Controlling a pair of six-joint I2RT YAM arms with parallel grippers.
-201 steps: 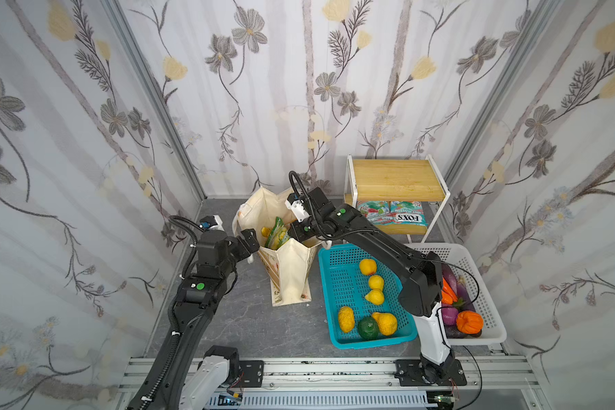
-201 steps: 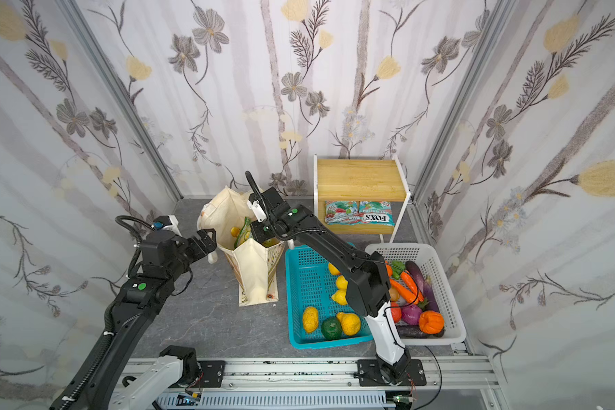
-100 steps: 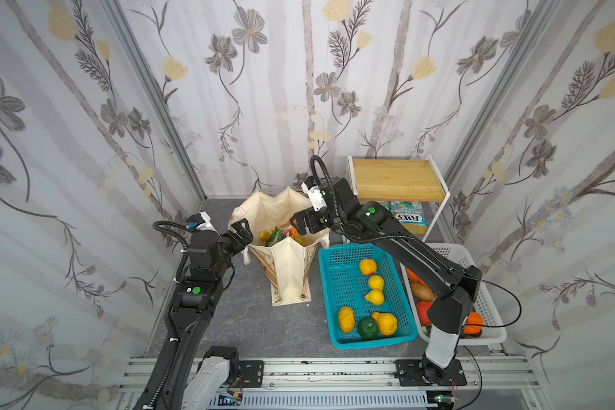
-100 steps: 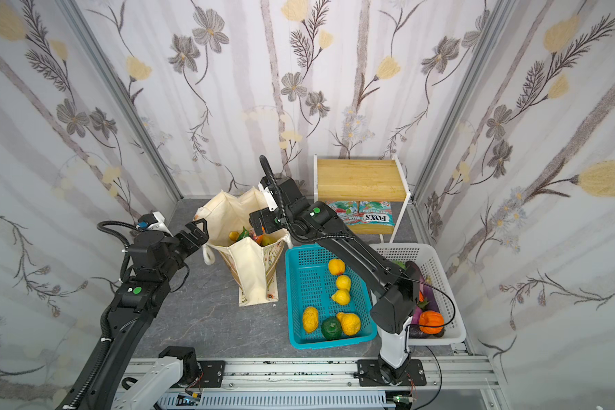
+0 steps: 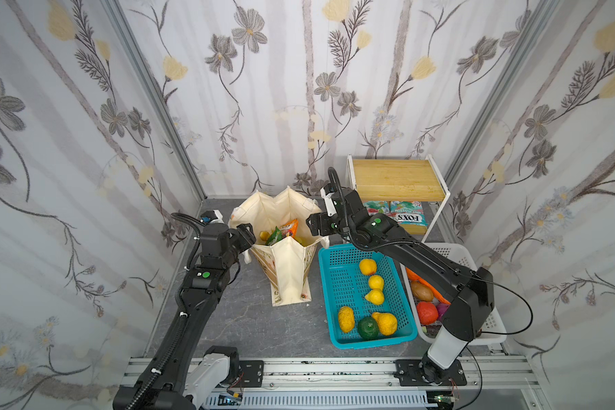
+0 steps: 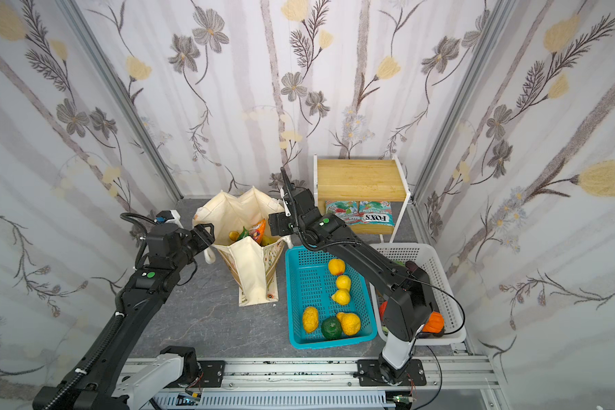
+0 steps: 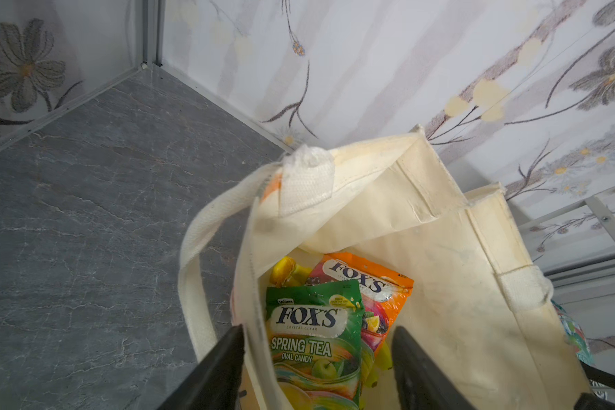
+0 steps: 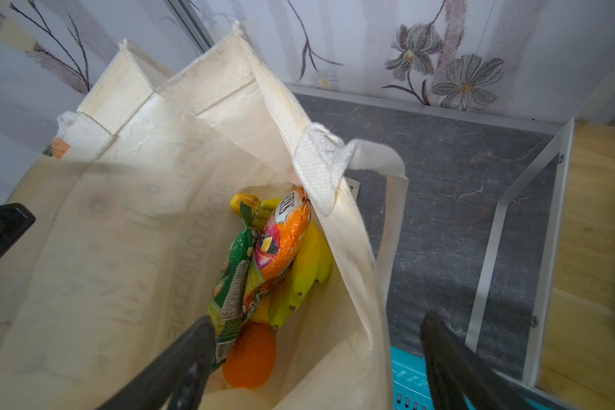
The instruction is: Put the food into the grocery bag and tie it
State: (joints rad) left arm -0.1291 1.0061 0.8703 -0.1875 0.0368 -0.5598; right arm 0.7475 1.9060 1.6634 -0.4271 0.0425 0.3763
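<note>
Two candy packets (image 7: 313,337), banana bunch (image 8: 308,266), tangerine (image 8: 251,358) lie inside tote (image 5: 288,269)

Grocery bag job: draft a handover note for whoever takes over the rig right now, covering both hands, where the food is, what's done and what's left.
Left hand: open, astride the rim of the grocery bag, holding nothing.
Right hand: open, astride the opposite rim, empty.
In the bag: banana bunch, tangerine, green candy packet, orange-red candy packet. Lemon not clearly seen; a pale shape at the bottom may be it.
Done: loading, as far as shows.
Left: confirm the lemon, then tie the white handles, which hang loose.
</note>
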